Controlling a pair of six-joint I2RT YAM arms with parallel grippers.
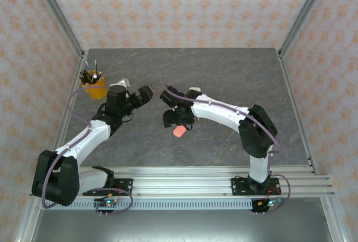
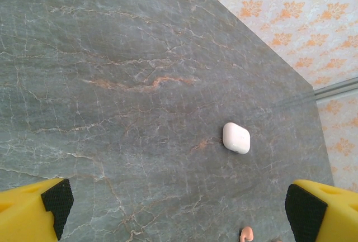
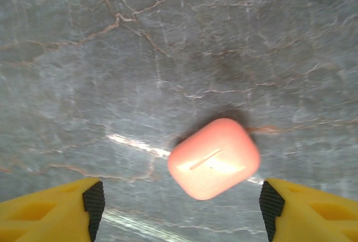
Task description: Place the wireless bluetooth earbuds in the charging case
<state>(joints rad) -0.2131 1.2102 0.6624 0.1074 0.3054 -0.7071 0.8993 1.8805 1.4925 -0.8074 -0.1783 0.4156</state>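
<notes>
The grey marble table [image 1: 224, 80] carries a coral-pink case [image 3: 214, 158], white case [image 2: 236, 137] and yellow pen cup [image 1: 94, 88].

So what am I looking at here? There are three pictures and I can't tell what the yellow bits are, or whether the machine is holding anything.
These are two robot arms fixed to the near edge of a grey stone-look table. One picture looks down from above. The other two come from small cameras on the wrists, so the yellow bits are each arm's own fingers.

The left gripper is open well to the left of a white case, closed and lying flat, with a small pink piece at the frame's bottom edge.

The right gripper is open above a pink case, also closed, not touching it.

A yellow cup of pens stands far left. Nothing is held.
</notes>
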